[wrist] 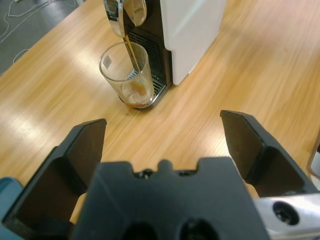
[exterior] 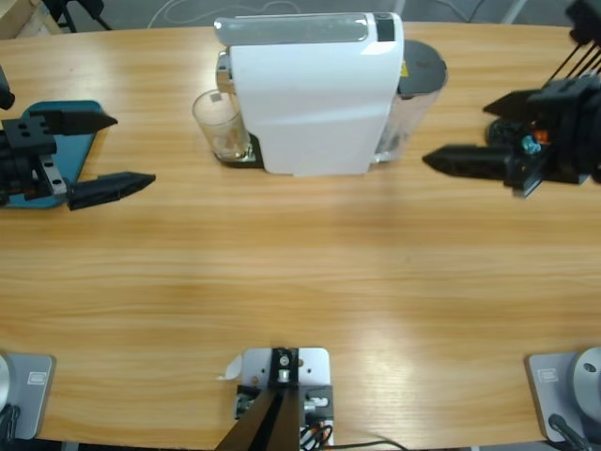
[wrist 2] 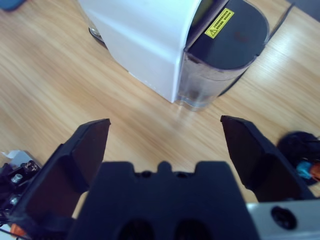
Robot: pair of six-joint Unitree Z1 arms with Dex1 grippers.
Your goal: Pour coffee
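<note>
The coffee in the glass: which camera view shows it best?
The left wrist view: it looks down into the glass, showing the coffee as a thin brown layer under a running stream. The high view shows only a faint brown tint at the glass's base. In the right wrist view the white machine hides it.

You see a table of pale wood, its grain smooth with a soft sheen. The machine wears white plastic, lightly glossy; its spout is shiny chrome metal. The tumbler is clear glass. The tank is smoky see-through plastic under a matt dark lid. Both grippers look matt black plastic.
</note>
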